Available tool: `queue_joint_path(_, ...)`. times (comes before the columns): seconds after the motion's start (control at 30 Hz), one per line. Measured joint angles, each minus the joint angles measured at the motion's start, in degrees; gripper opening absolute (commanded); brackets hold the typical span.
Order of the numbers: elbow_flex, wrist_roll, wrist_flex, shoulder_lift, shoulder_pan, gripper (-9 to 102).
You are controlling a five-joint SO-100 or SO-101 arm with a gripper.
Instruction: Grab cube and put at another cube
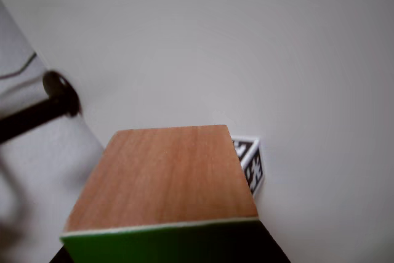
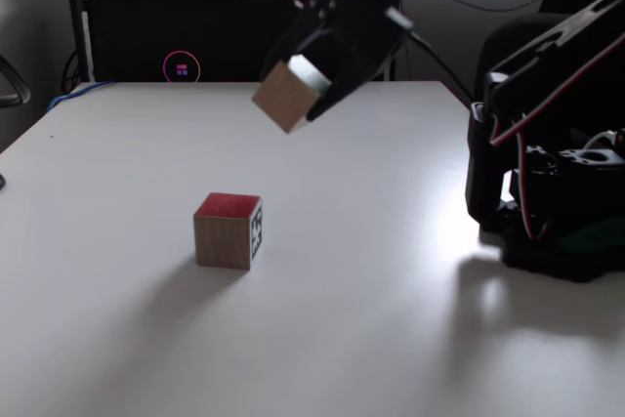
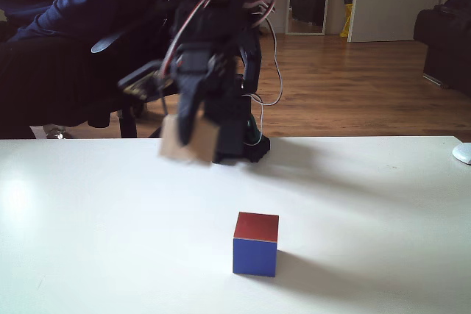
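Two cubes: the plain brown wooden cube hangs upper centre, jaws clamped on it; the red-topped marker-patterned cube sits on the white bench.

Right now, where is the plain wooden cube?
The wooden cube is in the gripper, held above the table, up and right of the marker cube in that fixed view.

From my close-up other view, the wooden green-faced cube hides most of the black-and-white marker cube at three o'clock.
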Motion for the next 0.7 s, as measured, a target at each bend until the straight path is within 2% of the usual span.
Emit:
queue_joint_path(0.3, -11.2, 4.3, 5.5, -9.3, -10.0, 13)
queue_joint_path(0.7, -21.3, 8.6, 5.5, -30.0, -14.2, 13)
